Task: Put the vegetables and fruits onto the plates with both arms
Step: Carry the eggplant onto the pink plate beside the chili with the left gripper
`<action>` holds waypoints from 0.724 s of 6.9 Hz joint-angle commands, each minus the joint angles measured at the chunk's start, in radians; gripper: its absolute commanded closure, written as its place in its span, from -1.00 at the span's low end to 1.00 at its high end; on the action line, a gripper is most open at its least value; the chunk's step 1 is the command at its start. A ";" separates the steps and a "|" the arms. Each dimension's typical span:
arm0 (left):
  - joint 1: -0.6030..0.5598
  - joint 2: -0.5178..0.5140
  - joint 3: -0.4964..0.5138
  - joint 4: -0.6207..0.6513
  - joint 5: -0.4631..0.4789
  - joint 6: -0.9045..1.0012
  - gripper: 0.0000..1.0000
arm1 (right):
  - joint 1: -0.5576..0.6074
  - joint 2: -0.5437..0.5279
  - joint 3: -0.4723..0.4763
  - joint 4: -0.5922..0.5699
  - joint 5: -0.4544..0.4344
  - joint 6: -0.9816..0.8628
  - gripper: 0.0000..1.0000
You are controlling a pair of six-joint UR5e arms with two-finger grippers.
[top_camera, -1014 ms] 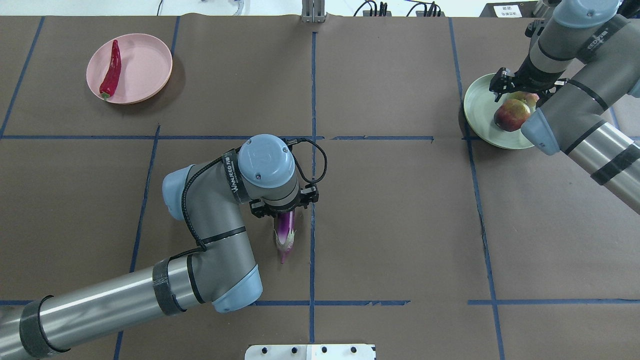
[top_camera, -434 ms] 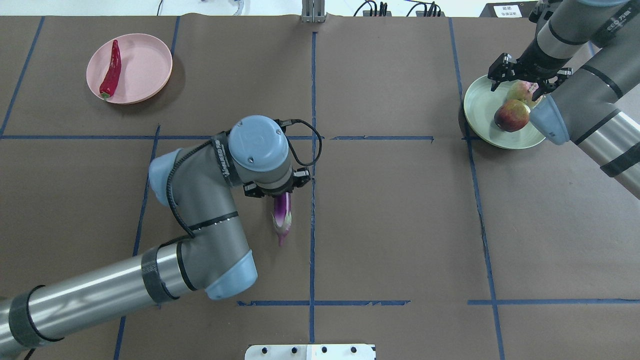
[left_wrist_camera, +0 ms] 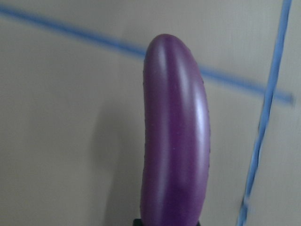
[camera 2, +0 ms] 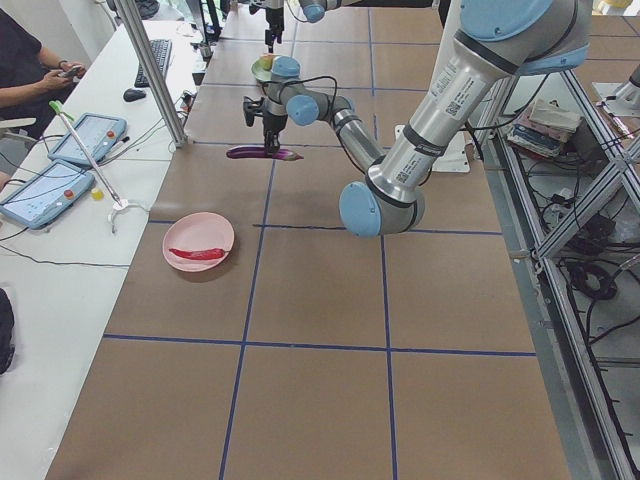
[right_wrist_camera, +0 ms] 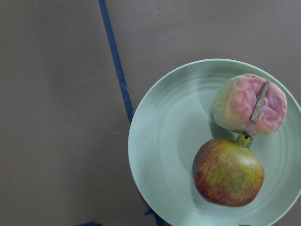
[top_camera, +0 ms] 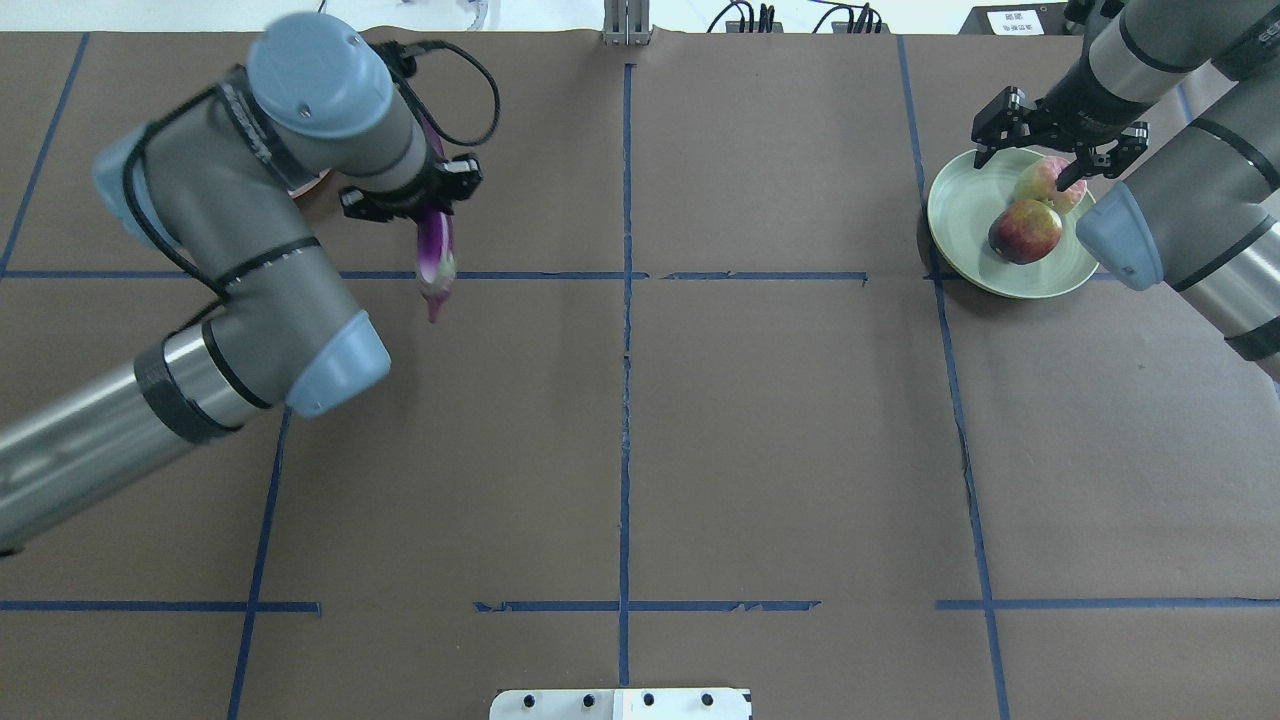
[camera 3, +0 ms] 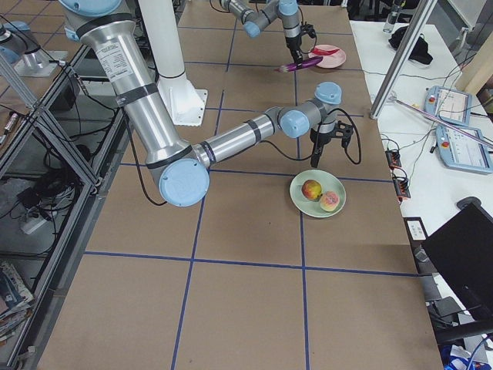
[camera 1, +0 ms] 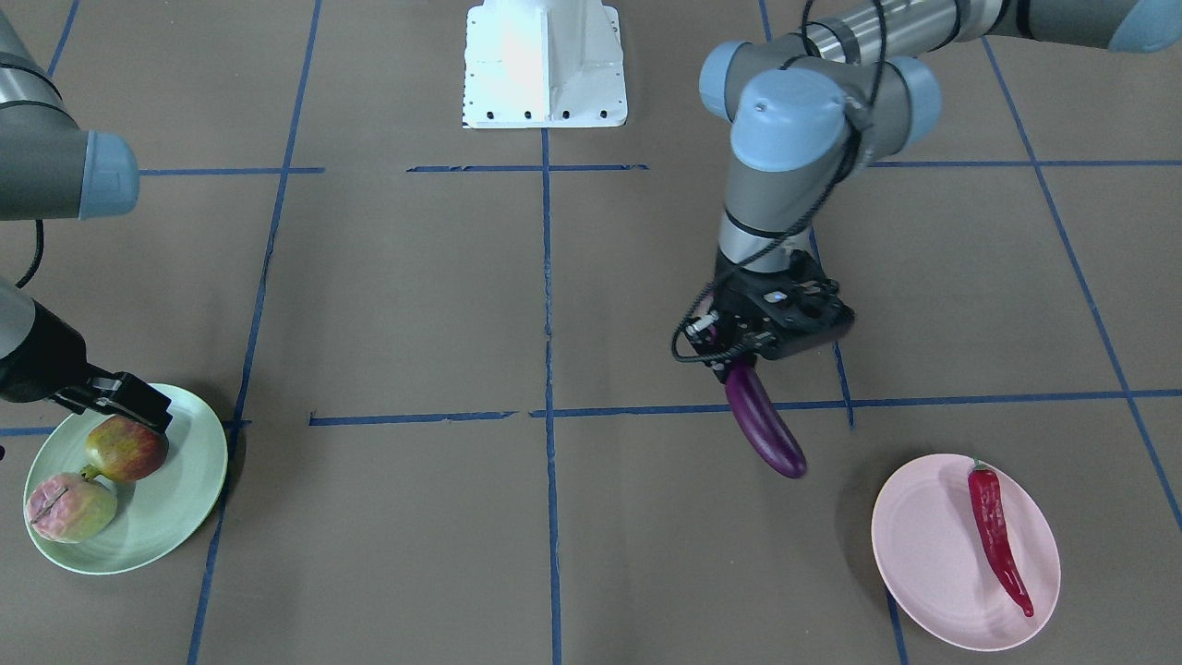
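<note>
One long glossy purple eggplant (camera 1: 763, 429) sits clamped mid-length in my closed left claw (camera 1: 739, 369); slick skin, poss. slip b4 round pale-pink plate (camera 1: 923, 536).

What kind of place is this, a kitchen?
Probably a robot lab, not a kitchen: the left arm and right arm work over a table gridded with blue tape, with control tablets on a side desk.

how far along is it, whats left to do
Mostly done. The peach and pomegranate lie on the green plate, with the right hand open above it. The chili lies on the pink plate. In hand: the left hand holds the eggplant in the air, short of the pink plate. Left: setting it down, probably there.
</note>
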 commanded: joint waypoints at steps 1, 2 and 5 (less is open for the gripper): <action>-0.233 0.008 0.274 -0.160 -0.222 0.359 0.99 | 0.000 -0.133 0.191 -0.001 0.083 -0.004 -1.00; -0.298 0.007 0.474 -0.315 -0.318 0.491 0.98 | 0.000 -0.163 0.230 -0.001 0.088 -0.004 -1.00; -0.265 0.001 0.592 -0.436 -0.319 0.456 -1.00 | -0.002 -0.164 0.240 -0.001 0.105 -0.001 -1.00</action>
